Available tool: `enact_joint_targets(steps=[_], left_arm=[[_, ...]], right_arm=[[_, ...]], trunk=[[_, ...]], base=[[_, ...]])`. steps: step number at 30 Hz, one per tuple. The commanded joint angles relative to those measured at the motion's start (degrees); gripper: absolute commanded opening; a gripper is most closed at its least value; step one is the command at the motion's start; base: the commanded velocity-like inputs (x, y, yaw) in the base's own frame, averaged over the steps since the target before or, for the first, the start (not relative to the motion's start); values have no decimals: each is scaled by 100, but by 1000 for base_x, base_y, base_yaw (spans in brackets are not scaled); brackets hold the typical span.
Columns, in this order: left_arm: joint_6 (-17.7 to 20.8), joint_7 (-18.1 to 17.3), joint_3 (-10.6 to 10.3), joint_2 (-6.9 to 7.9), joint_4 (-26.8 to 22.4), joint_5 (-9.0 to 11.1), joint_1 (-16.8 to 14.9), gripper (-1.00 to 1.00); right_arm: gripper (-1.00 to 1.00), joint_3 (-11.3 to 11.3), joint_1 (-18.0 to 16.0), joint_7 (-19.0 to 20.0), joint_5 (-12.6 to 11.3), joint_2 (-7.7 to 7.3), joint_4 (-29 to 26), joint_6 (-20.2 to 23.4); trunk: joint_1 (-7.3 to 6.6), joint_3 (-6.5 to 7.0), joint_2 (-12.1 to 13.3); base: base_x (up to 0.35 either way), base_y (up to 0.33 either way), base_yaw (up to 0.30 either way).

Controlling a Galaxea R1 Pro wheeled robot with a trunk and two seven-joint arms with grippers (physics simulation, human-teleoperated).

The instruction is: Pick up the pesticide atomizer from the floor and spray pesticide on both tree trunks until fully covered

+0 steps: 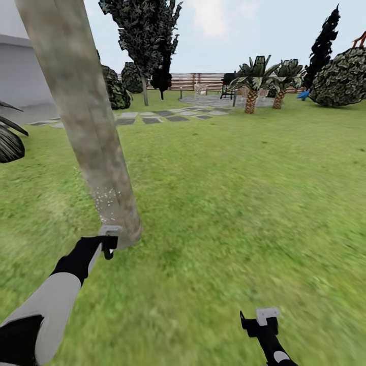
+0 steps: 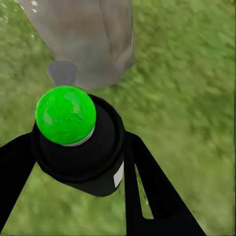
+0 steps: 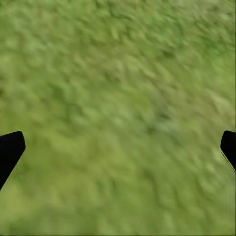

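The pesticide atomizer (image 2: 78, 147), a black bottle with a bright green round top, sits between the fingers of my left gripper (image 2: 81, 167), which is shut on it. In the head view my left gripper (image 1: 109, 240) is low at the foot of the near tree trunk (image 1: 86, 112), a thick mottled beige-grey column leaning left. White specks (image 1: 104, 195) dot the trunk just above the gripper. The trunk's base (image 2: 93, 44) lies just beyond the bottle. A second tree (image 1: 145, 46) with a slim trunk stands far back. My right gripper (image 1: 259, 323) hangs open over grass (image 3: 118, 98).
Lawn (image 1: 229, 193) spreads all around. Flat grey stepping stones (image 1: 152, 118) lead to round stone paving (image 1: 213, 100) with a dark grill (image 1: 229, 84). Two short palms (image 1: 251, 86) and a big bush (image 1: 340, 76) stand far right. The slat fence (image 1: 198, 80) closes the back.
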Motion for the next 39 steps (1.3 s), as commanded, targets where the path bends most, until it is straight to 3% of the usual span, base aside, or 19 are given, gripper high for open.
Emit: enact_joint_targets(steps=[1, 8, 10, 12, 15, 16, 21, 26, 32, 39], left_arm=[[12, -58, 31, 20, 5, 14, 21, -100], [-15, -11, 21, -33, 90, 82, 164, -100], [-30, -10, 37, 21, 299, 72, 170, -100], [-89, 0, 177, 115, 345, 74, 215, -100], [-623, 7, 578, 331, 358, 70, 440, -100], [-677, 7, 611, 330, 361, 66, 466, -100], [-747, 35, 625, 143, 388, 41, 506, -100], [-767, 39, 634, 126, 317, 82, 731, -100], [-772, 48, 627, -4, 288, 47, 756, -100], [-773, 51, 629, -22, 316, 40, 756, -100]], right_arm=[[100, -32, -4, -25, 60, 0, 9, -22], [100, -32, -3, -22, 60, 0, 9, -22], [100, -32, -2, -22, 60, 0, 9, -22], [100, -32, -2, -22, 60, 0, 9, -22], [100, -32, 1, -22, 60, 0, 9, -22], [100, -32, 0, -22, 60, 0, 9, -22], [100, -32, 0, -22, 60, 0, 9, -22], [100, -32, -2, -22, 60, 1, 9, -22], [100, -32, -2, -22, 60, 8, 9, -22], [100, -32, -2, -22, 60, 8, 9, -22]], trunk=[[2, -5, -2], [2, -5, -2], [2, -5, -2], [2, -5, -2], [2, -5, -2], [2, -5, -2], [2, -5, -2], [2, -5, -2], [2, -5, -2], [2, -5, -2]], base=[[233, -201, 89], [233, -201, 13], [233, -201, 0], [233, -201, 0], [233, -201, 0], [232, -201, 0], [232, -201, 76], [157, -214, 261], [-39, -266, 275], [72, -271, 114]])
